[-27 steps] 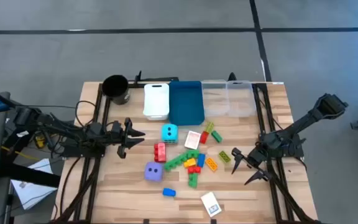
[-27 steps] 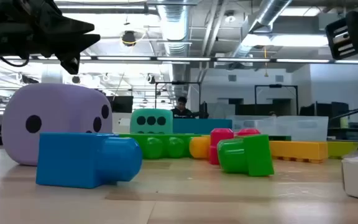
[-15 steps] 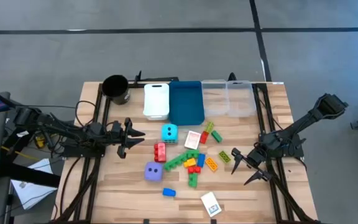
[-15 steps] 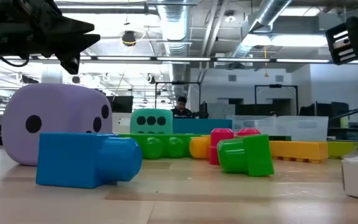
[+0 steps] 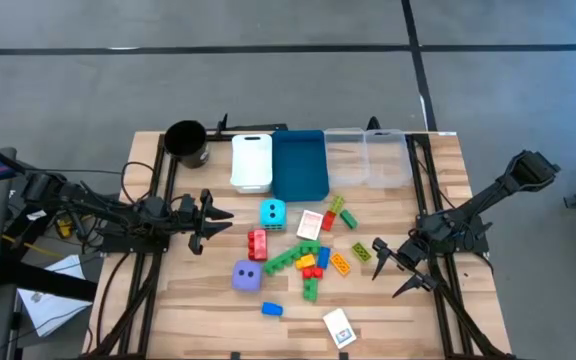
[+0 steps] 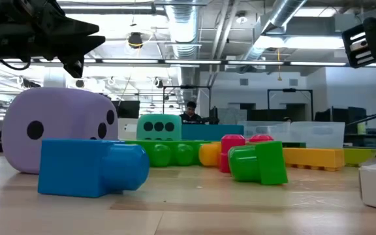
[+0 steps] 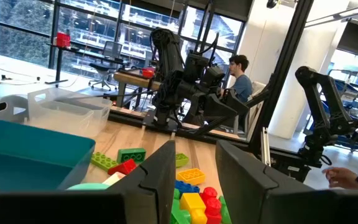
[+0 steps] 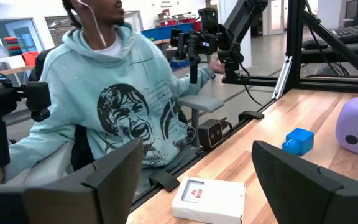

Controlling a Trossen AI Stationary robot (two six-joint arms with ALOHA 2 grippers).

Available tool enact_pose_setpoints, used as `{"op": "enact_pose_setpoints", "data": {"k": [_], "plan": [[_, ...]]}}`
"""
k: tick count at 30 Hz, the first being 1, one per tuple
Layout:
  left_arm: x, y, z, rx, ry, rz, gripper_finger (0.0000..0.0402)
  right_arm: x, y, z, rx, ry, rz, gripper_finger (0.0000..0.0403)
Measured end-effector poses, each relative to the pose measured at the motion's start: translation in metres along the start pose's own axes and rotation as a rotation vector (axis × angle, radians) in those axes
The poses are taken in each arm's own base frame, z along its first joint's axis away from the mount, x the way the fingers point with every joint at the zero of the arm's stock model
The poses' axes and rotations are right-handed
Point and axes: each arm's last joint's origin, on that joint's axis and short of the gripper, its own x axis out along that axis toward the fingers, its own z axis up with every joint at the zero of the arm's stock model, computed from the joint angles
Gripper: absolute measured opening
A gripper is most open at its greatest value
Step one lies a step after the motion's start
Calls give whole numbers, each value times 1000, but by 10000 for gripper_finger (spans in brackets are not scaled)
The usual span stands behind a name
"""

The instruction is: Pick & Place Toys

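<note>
The toys lie loose on the wooden table's middle: a cyan die (image 5: 273,212), a purple die (image 5: 247,276), a red brick (image 5: 258,243), green bricks (image 5: 293,258), yellow and orange bricks (image 5: 340,263), a blue brick (image 5: 271,309) and white cards (image 5: 339,327). My left gripper (image 5: 224,223) hovers open at the table's left, level, pointing at the cyan die, with nothing between its fingers (image 7: 196,180). My right gripper (image 5: 386,268) stands open at the right, pointing toward the white card nearer the front, and is empty too (image 8: 197,186). In the low view the blue brick and a white card are nearest.
Along the far edge stand a black cup (image 5: 186,143), a white bin (image 5: 251,162), a blue bin (image 5: 299,165) and a clear bin (image 5: 368,158). A person in a light hoodie (image 8: 117,106) sits beside the table. Bare wood lies near the front edge.
</note>
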Motion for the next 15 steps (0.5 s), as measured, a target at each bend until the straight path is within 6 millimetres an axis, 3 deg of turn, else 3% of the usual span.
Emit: {"op": "enact_pose_setpoints", "data": {"k": [15], "plan": [[0, 0, 0, 0, 0, 0, 108, 0, 0, 0, -1, -4, -6, 295]]}}
